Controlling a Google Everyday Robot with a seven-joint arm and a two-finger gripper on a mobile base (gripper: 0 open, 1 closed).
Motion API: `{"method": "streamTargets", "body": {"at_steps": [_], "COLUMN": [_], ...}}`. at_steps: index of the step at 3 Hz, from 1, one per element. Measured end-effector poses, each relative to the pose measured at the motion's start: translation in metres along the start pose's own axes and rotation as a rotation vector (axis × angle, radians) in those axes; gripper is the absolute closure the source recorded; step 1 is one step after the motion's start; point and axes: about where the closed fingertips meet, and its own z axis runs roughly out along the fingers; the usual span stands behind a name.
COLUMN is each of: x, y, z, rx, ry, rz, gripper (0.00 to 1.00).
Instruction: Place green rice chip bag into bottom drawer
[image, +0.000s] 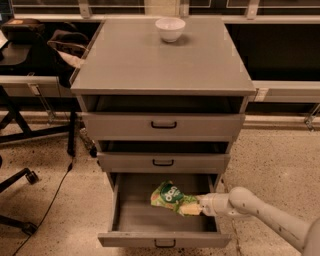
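I see the crinkly light-green chip bag (169, 195), its dark round logo facing up, tilted inside the pulled-out bottom drawer (134, 218) of flat grey metal; my white claw (192, 208) reaches in from the right, clamped on the bag's lower right end, the bag spreading up and left of it; a smooth white bowl (170, 28) sits on the matte grey tabletop (145, 65).

We read nothing: lettering on the green rice chip bag (170, 196), held by the gripper (195, 207) at lower centre, is illegible.
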Motion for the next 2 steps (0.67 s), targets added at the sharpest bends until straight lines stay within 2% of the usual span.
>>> {"method": "streamTargets", "body": {"at_steps": [1, 2], "x": [0.018, 0.033], "y": [-0.011, -0.021], "z": [0.022, 0.044], "rx": [0.006, 0.055], "ry": [0.066, 0.113], "rz": [0.019, 0.043], "gripper": [1.00, 1.00]}}
